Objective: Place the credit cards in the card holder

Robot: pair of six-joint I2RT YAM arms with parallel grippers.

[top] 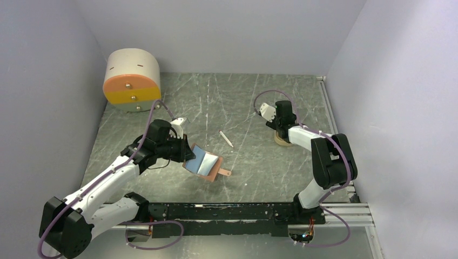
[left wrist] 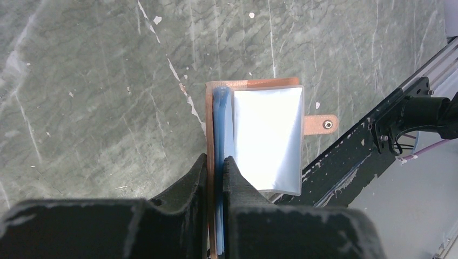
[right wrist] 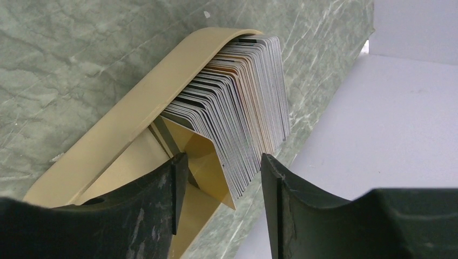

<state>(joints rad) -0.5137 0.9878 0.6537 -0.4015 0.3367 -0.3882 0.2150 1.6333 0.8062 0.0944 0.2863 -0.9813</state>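
The card holder (top: 204,162) is a brown leather wallet with clear sleeves and a snap tab, held open above the table's middle-left. My left gripper (top: 182,152) is shut on its cover and blue sleeves at the near edge, as the left wrist view (left wrist: 216,159) shows, with a glossy sleeve (left wrist: 267,137) fanned to the right. The credit cards (right wrist: 243,102) stand as a thick stack on edge in a tan tray (right wrist: 135,108). My right gripper (right wrist: 222,157) is open just above the stack's near end, touching nothing. In the top view it (top: 281,128) hangs over the tray (top: 282,142).
A thin white stick (top: 226,138) lies between the two arms. A round cream and orange drawer cabinet stands at the back left. The black base rail (top: 232,211) runs along the near edge, close to the wallet's tab (left wrist: 323,124). The right wall is close to the tray.
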